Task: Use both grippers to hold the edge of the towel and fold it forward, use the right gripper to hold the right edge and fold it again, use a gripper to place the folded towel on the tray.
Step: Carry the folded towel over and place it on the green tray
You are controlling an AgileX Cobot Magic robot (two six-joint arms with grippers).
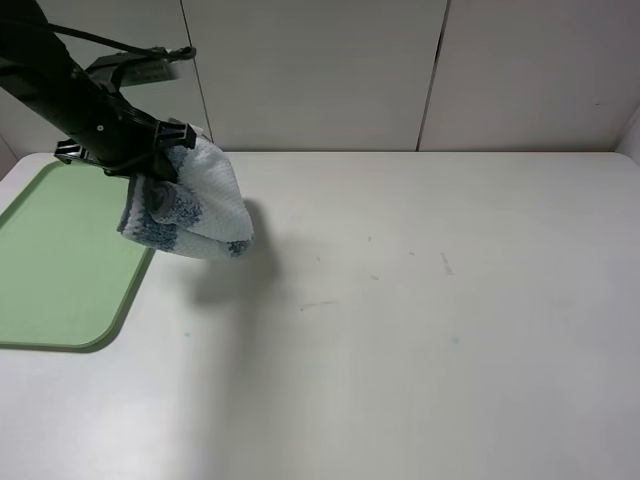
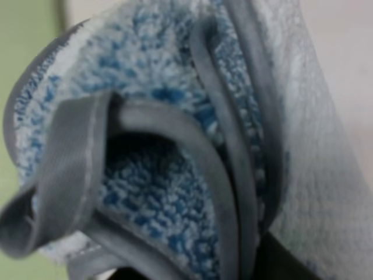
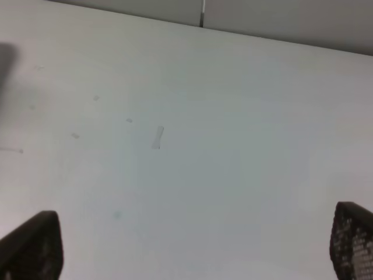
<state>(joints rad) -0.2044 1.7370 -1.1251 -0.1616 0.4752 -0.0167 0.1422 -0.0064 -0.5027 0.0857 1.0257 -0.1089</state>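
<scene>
Splayed right hand [image 3: 189,248] above table [image 3: 192,146]

High exterior camera looking down on the table [image 1: 420,330], left wrist camera pressed close against the towel [image 2: 175,146], right wrist camera angled low over the same tabletop

Left end effector [image 1: 165,160] clamped, raised, right end effector [image 3: 192,245] spread wide

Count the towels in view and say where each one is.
1. The towel hangs folded from the left gripper, lifted off the table over the right edge of the tray. None other shows.
</scene>
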